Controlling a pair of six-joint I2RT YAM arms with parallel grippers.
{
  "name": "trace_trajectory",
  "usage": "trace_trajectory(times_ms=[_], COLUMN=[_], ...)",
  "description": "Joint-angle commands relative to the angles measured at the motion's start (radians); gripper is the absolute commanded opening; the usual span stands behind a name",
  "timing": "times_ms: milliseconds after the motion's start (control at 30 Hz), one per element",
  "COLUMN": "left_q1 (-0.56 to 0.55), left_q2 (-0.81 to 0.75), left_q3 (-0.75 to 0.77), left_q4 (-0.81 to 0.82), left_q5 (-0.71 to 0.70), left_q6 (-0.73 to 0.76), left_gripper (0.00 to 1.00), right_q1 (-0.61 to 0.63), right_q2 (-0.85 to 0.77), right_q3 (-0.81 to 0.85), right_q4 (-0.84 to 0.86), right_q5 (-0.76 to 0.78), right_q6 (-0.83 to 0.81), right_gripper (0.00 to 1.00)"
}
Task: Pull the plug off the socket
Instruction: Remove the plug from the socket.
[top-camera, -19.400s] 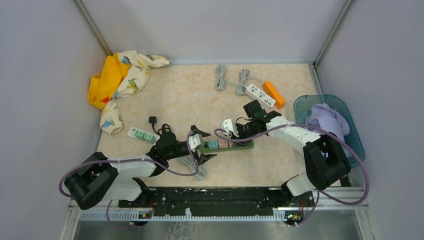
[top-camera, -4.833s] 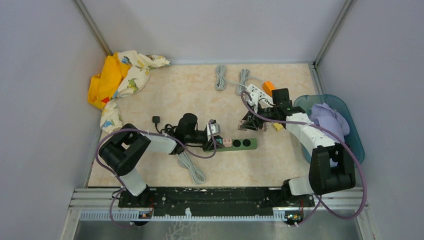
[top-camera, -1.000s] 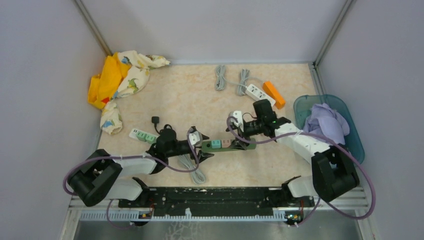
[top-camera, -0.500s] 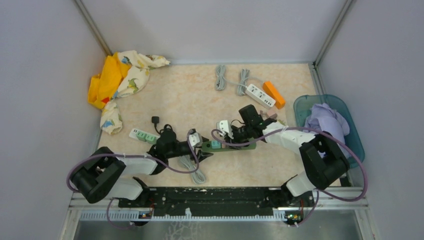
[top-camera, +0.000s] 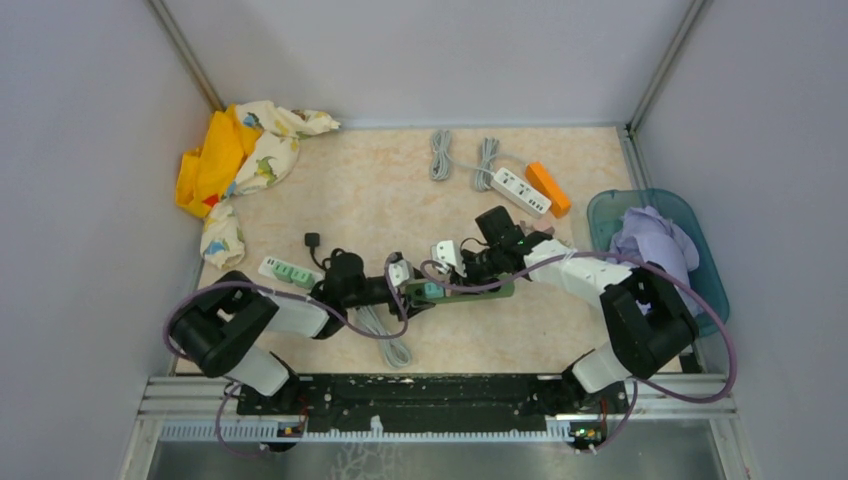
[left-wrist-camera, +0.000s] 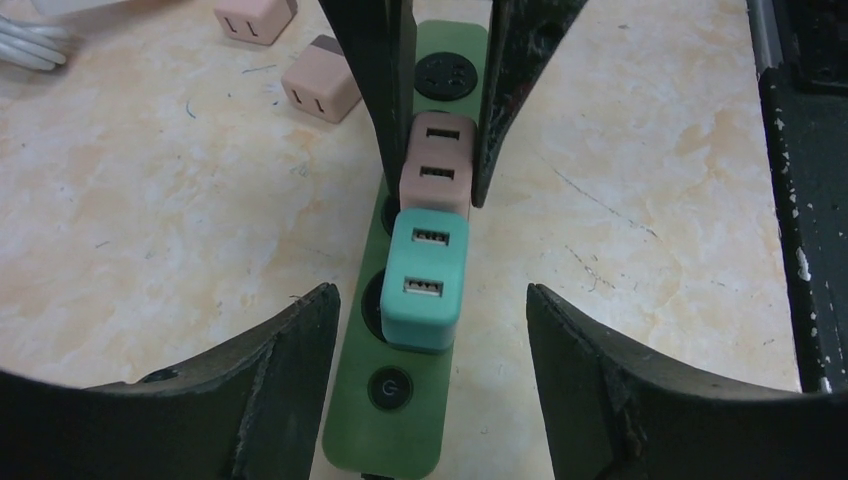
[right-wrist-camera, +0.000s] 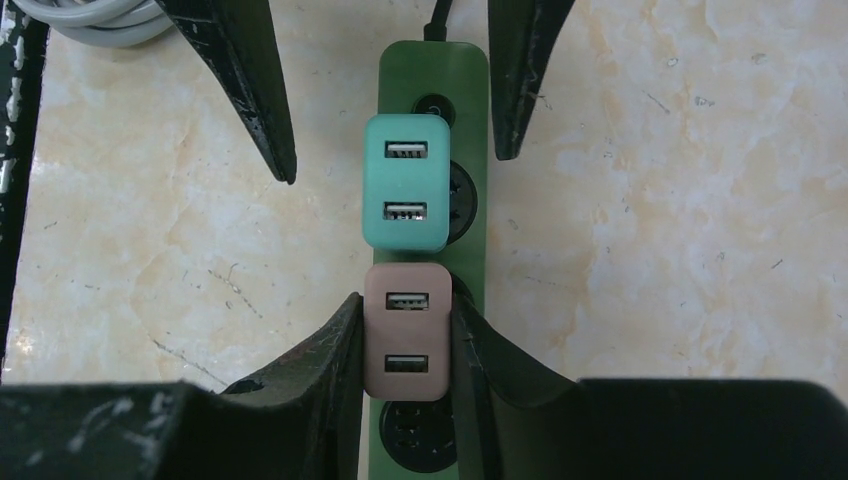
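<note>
right tool (right-wrist-camera: 405, 325) clamped on the pink square usb plug (right-wrist-camera: 405, 345), seated in the dark green power strip (right-wrist-camera: 470, 100); left tool (left-wrist-camera: 430, 295) apart around the teal square usb plug (left-wrist-camera: 425, 280); neither pulled yet.

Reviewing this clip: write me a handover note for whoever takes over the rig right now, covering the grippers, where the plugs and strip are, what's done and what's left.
Right gripper: shut on the pink plug, which sits in the green power strip.
Left gripper: open, fingers either side of the strip's switch end by the teal plug, gripping nothing.
Teal plug: seated in the strip, right next to the pink one.
Done: the end socket past the pink plug is empty; two loose pink plugs lie on the table.
Left: pull the pink plug out, probably with the left gripper steadying the strip, then the teal one.
</note>
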Motion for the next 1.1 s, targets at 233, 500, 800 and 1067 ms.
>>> trace_trajectory(times_ms=[233,500,800,1067], left_q1=[0.002,0.002,0.002,-0.001], left_q2=[0.215,0.235,0.171,0.150], left_q3=[-0.092,-0.080,-0.015,-0.008], left_q4=[0.511,0.535,0.318,0.248], left_q5=[0.074,0.066,0.078,0.073], left_q6=[-0.052,-0.055,-0.035,-0.026], left_gripper=[0.69,0.62,0.19,0.01], right_q1=[0.010,0.010,0.010,0.010], right_q2=[0.007,0.029,0.029,0.026], right_q3=[0.074,0.084,0.089,0.080], right_q4=[-0.076,-0.086,-0.086,-0.064], right_q5=[-0.045,-0.052,-0.057,-0.054], right_q6=[-0.053,-0.050,-0.041,-0.022], right_gripper=[0.00,0.00,0.00,0.00])
